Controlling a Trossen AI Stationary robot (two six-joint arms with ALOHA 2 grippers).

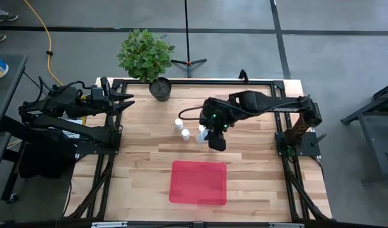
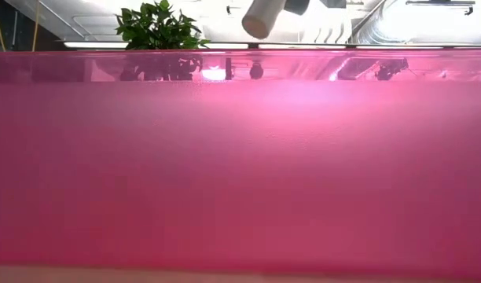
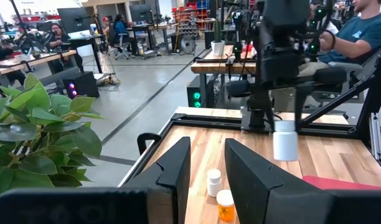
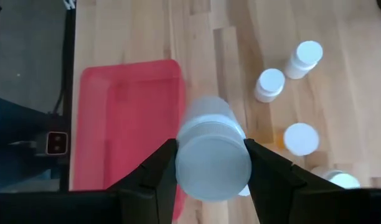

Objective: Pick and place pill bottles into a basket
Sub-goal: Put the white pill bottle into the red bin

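Gripping a white pill bottle (image 4: 213,158) — right pincer (image 4: 210,163).

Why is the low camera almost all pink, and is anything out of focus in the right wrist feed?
Low view: the flat red tray sits right against the lens, a blurred pink wall. Right wrist view: the white pill bottle in the right gripper is soft; the wooden table is sharp.

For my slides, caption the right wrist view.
Right claw holds a white pill bottle above the table, red basket empty.
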